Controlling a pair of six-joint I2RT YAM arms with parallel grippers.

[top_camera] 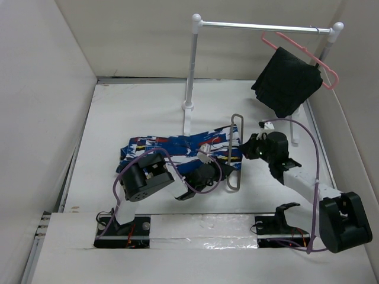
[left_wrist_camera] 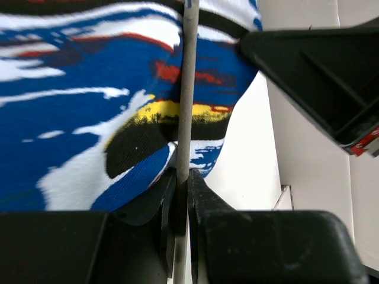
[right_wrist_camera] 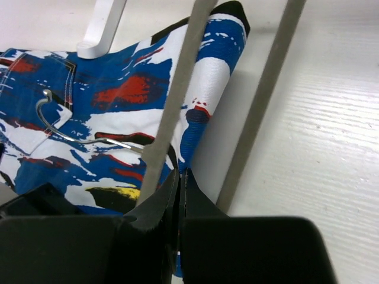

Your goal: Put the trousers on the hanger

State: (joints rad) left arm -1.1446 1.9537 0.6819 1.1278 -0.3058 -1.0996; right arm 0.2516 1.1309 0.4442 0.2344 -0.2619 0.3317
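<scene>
The trousers (top_camera: 172, 148), printed in blue, white, red and black, lie spread on the white table, with one end passing through the hanger (top_camera: 236, 148). The hanger is grey wire and is held up at the cloth's right end. My left gripper (top_camera: 212, 171) is shut on one hanger bar (left_wrist_camera: 186, 89), which runs up between its jaws (left_wrist_camera: 182, 177). My right gripper (top_camera: 246, 149) sits at the trousers' right end, its jaws (right_wrist_camera: 180, 176) shut on the edge of the printed cloth (right_wrist_camera: 118, 100) between the two hanger bars (right_wrist_camera: 266, 89). The thin hanger hook (right_wrist_camera: 50, 112) rests on the fabric.
A white clothes rack (top_camera: 189, 71) with a silver rail (top_camera: 263, 26) stands at the back. A pink hanger (top_camera: 323, 62) carrying a black cloth (top_camera: 287, 83) hangs at its right end. One rack foot (right_wrist_camera: 100, 29) stands beside the trousers. Walls close in on both sides.
</scene>
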